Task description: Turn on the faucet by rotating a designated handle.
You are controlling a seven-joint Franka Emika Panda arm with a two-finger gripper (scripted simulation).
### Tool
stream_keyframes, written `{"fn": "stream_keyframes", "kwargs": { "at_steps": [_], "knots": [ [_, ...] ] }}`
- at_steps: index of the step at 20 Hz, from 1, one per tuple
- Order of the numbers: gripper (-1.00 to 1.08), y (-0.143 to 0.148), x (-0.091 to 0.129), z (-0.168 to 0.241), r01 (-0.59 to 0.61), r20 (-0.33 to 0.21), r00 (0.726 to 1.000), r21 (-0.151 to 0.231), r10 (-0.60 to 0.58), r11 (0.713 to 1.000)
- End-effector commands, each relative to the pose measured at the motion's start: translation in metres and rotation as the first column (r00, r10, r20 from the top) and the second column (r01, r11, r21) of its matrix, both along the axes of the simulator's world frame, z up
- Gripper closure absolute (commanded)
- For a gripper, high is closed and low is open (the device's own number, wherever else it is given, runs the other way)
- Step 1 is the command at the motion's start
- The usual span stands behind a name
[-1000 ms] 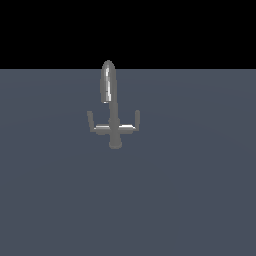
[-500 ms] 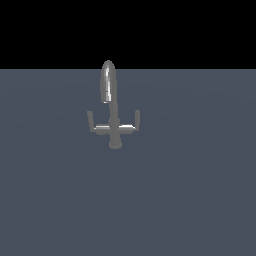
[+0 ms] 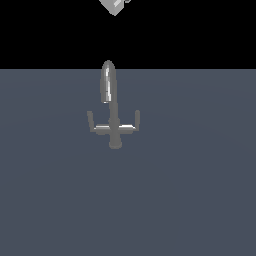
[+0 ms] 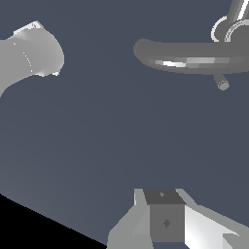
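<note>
Exterior view shows the faucet [image 3: 114, 107] standing alone at the centre of a flat grey surface [image 3: 200, 200], its arched spout [image 3: 108, 80] rising above a crossbar with two upturned levers. Which lever is the designated handle cannot be told; the one at centre right of the frame [image 3: 137, 119] and its twin at centre left [image 3: 90, 120] look alike, and both stand free of any contact. A pale corner of the robot arm [image 3: 115, 6] shows at the top edge of the frame, well above the faucet, probably because the approach has barely begun. The wrist view catches the spout's curve in the upper right, and one gripper [image 4: 168, 221] finger at the bottom, so whether the claw is wide or narrow cannot be told.
</note>
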State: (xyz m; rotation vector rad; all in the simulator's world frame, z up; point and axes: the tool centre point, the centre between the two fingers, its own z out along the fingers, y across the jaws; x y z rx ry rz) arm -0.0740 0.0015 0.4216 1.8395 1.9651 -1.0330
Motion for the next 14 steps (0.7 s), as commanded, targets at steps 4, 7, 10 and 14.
{"fn": "stream_keyframes", "kwargs": {
  "at_steps": [4,7,10,14],
  "knots": [
    [1.08,0.007,0.02,-0.015,-0.134,-0.133,0.983,-0.022,0.13,0.991],
    [1.08,0.011,0.03,-0.024,-0.203,-0.207,0.959,-0.026,0.194,0.979],
    [1.08,0.016,0.04,-0.033,-0.269,-0.281,0.926,-0.024,0.252,0.963],
    [1.08,0.023,0.053,-0.046,-0.352,-0.378,0.868,-0.012,0.321,0.936]
  ]
}}
